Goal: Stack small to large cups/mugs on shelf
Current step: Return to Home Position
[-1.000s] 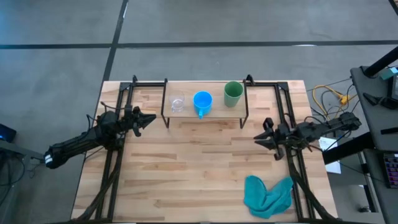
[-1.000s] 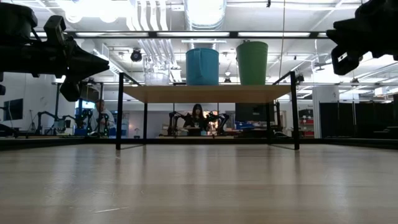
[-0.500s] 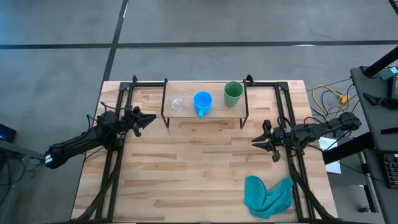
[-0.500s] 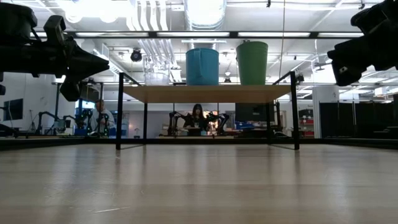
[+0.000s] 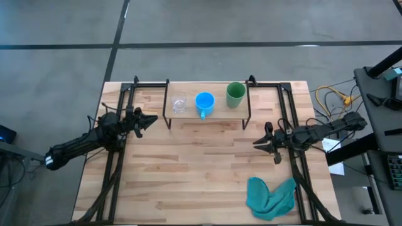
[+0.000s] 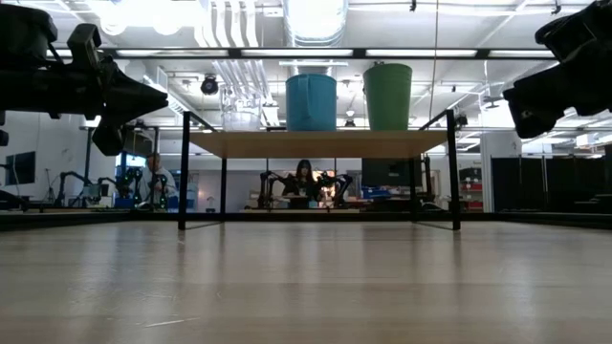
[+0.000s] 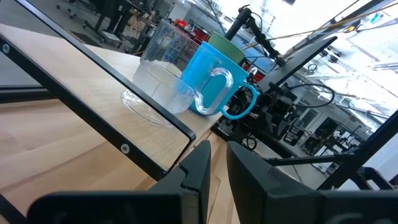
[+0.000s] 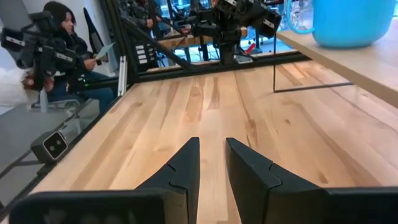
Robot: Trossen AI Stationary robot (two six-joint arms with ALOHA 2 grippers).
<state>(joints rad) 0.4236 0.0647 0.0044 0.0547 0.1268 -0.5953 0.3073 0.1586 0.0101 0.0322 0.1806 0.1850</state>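
The shelf (image 5: 220, 114) stands at the table's far edge, its wooden top board (image 6: 316, 143) on thin black legs. On the board three vessels rest upright on their bases, in a row from left to right: the clear glass cup (image 5: 178, 103), the blue mug (image 5: 204, 102) and the green cup (image 5: 235, 94). My left gripper (image 5: 152, 118) hovers left of the shelf, pointing at it, shut and holding nothing; its wrist view shows the glass cup (image 7: 161, 68) and the blue mug (image 7: 208, 81) ahead. My right gripper (image 5: 255, 143) hovers right of and nearer than the shelf, slightly open and holding nothing.
A crumpled teal cloth (image 5: 271, 196) lies near the table's near right corner. Black frame rails (image 5: 113, 163) run along both sides of the table. Bare tabletop (image 5: 201, 169) spreads between the arms. Cables (image 5: 333, 97) lie off the right edge. People sit in the room beyond (image 6: 304, 177).
My right gripper has sunk slightly. The cups have stayed in place on the shelf.
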